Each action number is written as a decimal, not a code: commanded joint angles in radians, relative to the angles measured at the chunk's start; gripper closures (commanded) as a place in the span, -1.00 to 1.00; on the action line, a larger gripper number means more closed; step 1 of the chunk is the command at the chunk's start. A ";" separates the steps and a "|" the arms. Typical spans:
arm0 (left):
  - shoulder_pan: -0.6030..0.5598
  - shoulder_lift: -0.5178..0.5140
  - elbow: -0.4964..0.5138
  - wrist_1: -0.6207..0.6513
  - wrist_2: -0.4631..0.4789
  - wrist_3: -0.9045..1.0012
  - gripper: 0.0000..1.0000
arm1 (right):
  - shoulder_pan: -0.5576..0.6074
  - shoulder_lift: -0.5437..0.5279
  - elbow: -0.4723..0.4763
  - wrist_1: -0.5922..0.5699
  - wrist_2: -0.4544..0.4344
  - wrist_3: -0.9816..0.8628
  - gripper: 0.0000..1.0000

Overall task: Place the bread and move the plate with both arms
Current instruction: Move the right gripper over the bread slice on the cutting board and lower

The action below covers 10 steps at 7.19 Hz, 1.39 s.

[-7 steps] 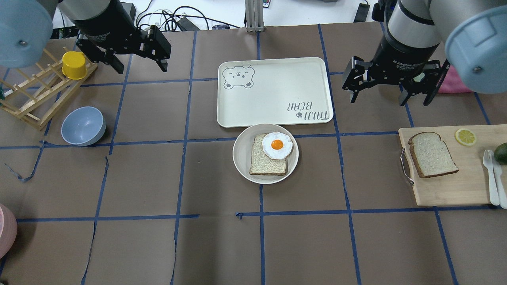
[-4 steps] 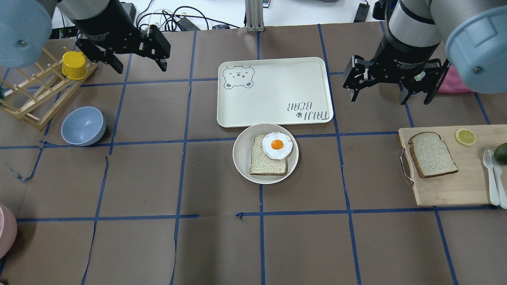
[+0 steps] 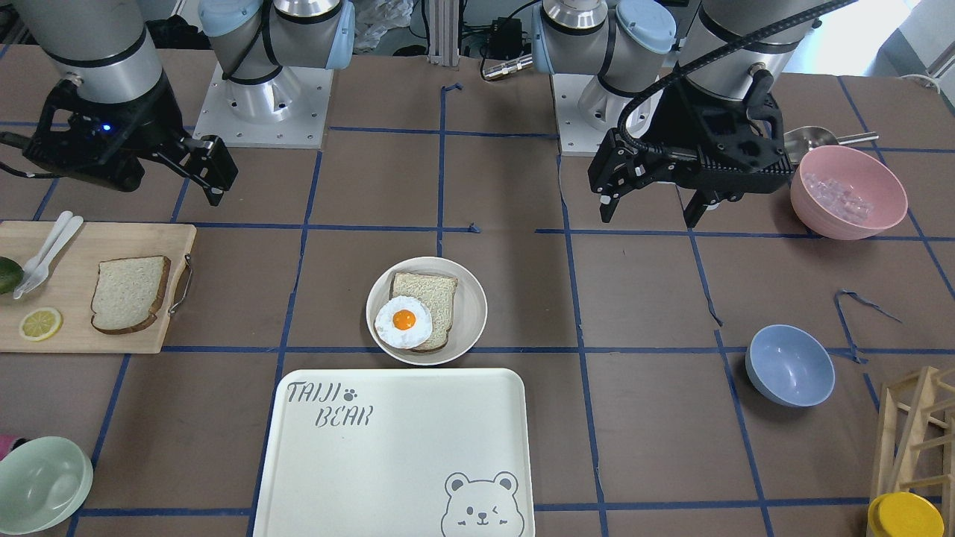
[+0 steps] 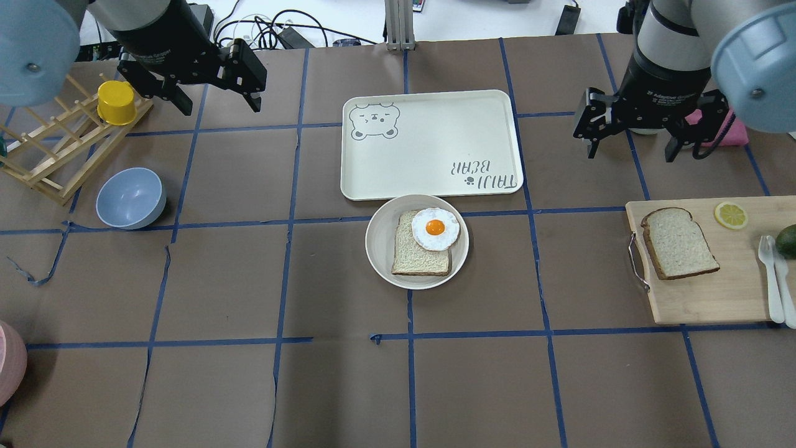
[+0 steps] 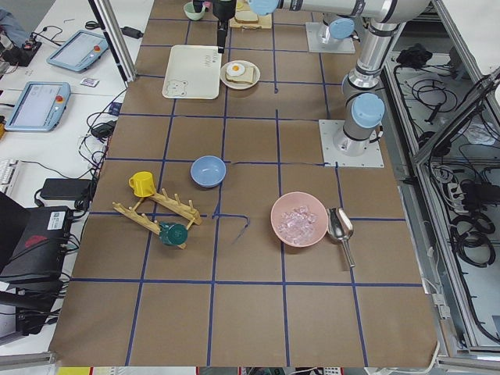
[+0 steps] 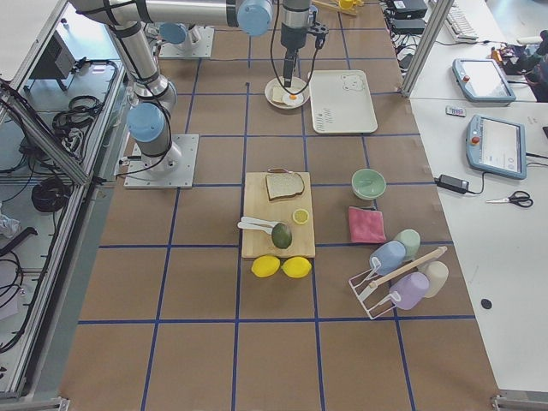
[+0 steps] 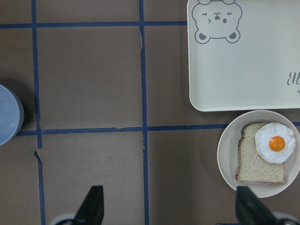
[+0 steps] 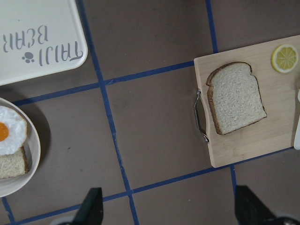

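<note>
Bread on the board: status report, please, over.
Open, empty: left gripper, right gripper. On cutting board, untouched: bread. The plate holds egg-topped slice. Nothing between right gripper and bread.

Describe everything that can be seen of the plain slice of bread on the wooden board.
The bread is a thick, squarish slice with a rounded top, a pale speckled crumb and a dark brown crust round its edge. It looks whole and has no topping. It lies flat on the wooden board, near the end with the metal handle, slightly askew to the board's edges. A lemon slice lies apart from it on the same board. Only the board touches it.
</note>
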 commanded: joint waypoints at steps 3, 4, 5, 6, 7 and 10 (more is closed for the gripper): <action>0.003 0.000 -0.001 0.000 -0.002 0.000 -1.00 | -0.156 0.090 0.123 -0.036 0.010 -0.014 -1.00; 0.003 0.000 -0.001 0.000 -0.002 0.000 -1.00 | -0.158 0.137 0.149 -0.134 0.011 -0.015 -1.00; 0.003 0.000 -0.001 0.000 -0.002 0.000 -1.00 | -0.159 0.212 0.174 -0.283 -0.007 -0.020 -1.00; 0.003 0.000 -0.001 0.000 -0.002 0.000 -1.00 | -0.162 0.237 0.197 -0.324 -0.007 -0.008 -0.88; 0.003 0.000 -0.001 0.000 -0.002 0.000 -1.00 | -0.162 0.269 0.210 -0.341 -0.025 -0.009 -0.38; 0.001 0.005 -0.017 0.005 -0.004 -0.002 -1.00 | -0.194 0.330 0.212 -0.362 -0.114 -0.026 -0.08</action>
